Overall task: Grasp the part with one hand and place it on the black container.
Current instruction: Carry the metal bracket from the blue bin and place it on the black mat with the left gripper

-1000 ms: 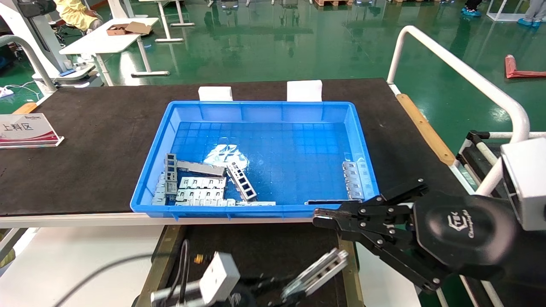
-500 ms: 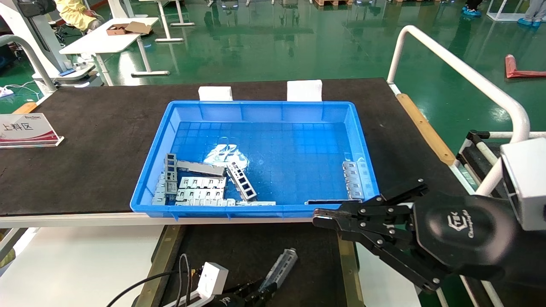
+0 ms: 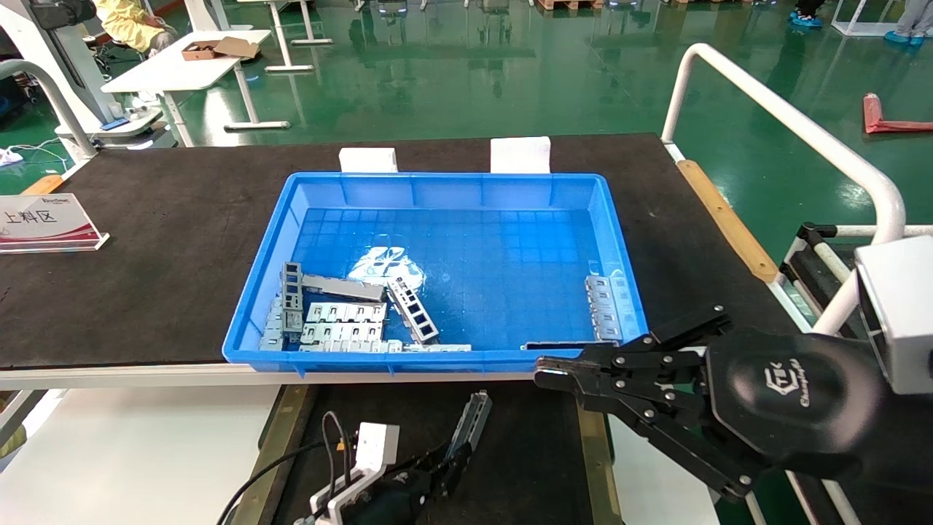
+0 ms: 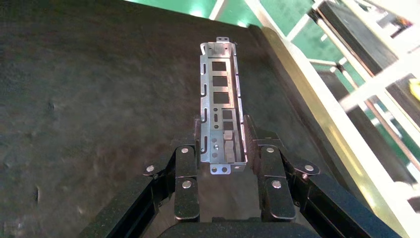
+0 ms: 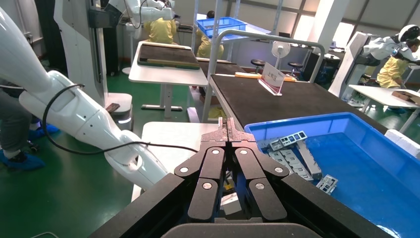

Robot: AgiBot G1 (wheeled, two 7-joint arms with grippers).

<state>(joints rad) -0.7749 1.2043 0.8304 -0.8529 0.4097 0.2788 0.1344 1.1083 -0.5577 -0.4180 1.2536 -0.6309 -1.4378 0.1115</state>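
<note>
My left gripper (image 3: 453, 458) is shut on the part (image 3: 470, 423), a slim grey metal channel with rectangular cutouts. It holds one end, and the rest points toward the crate. The part is low over the black container (image 3: 525, 452), a flat dark tray with olive rails (image 3: 280, 437). I cannot tell if it touches. In the left wrist view the fingers (image 4: 257, 136) clamp the part's (image 4: 220, 94) side edges over the tray's matte surface (image 4: 99, 99). My right gripper (image 3: 543, 378) is shut and empty, hovering by the crate's front right corner; it also shows in the right wrist view (image 5: 227, 126).
The blue crate (image 3: 452, 179) stands on the black table mat (image 3: 146, 240) behind the tray, with several grey metal pieces (image 3: 342, 321) in its front left and some (image 3: 603, 306) at its right wall. A white rail (image 3: 787, 124) runs along the right. A sign (image 3: 44, 222) stands far left.
My left gripper has moved left and toward the crate over the tray with the part. The part has swung from pointing right to pointing at the crate. The right arm has not moved.
</note>
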